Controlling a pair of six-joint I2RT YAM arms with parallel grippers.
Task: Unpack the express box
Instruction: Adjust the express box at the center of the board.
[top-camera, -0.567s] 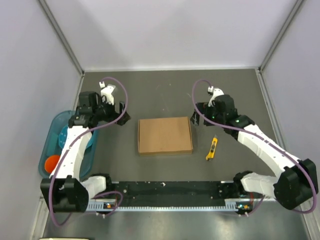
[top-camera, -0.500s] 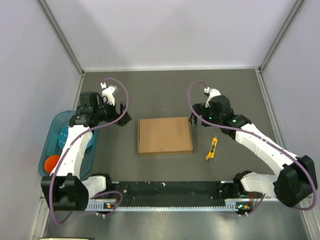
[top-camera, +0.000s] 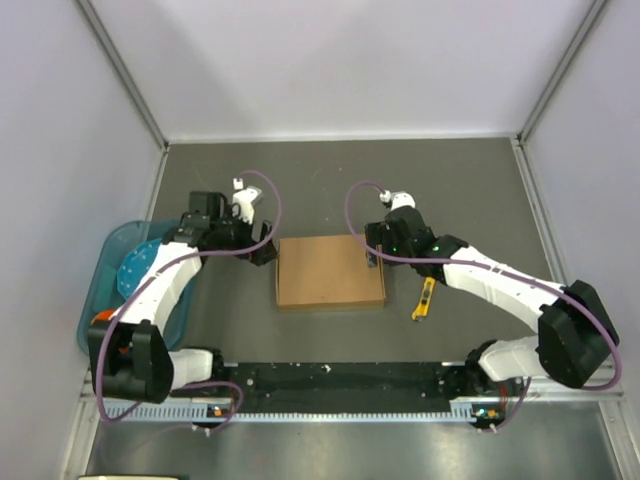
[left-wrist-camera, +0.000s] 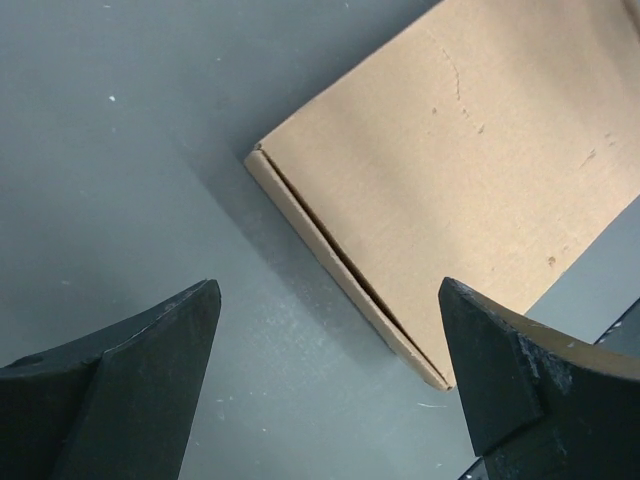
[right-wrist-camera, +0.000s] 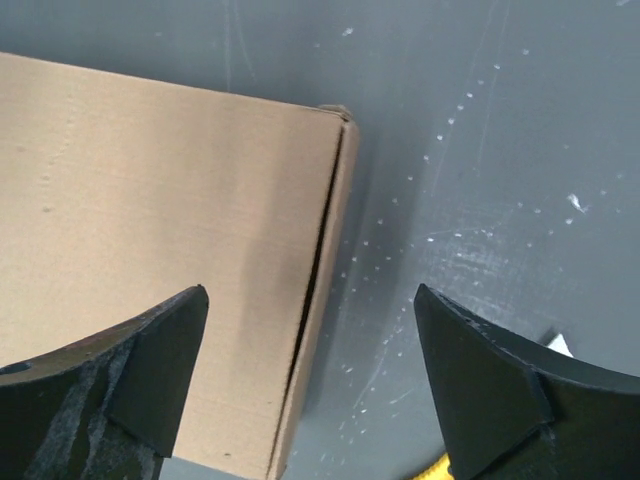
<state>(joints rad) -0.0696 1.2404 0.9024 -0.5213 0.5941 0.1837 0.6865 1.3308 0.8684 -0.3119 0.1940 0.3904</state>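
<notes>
yellow knife: lies on surface, lower right of centre, near box | express box: flat, closed, frame centre | left tool: spread wide, empty, arm bent inward, by box's upper-left corner | right tool: spread wide, empty, arm stretched leftward, above box's upper-right corner

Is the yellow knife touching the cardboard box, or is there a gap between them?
Apart. The top view shows a strip of bare dark table between the box and the knife, which lies to its right.
</notes>
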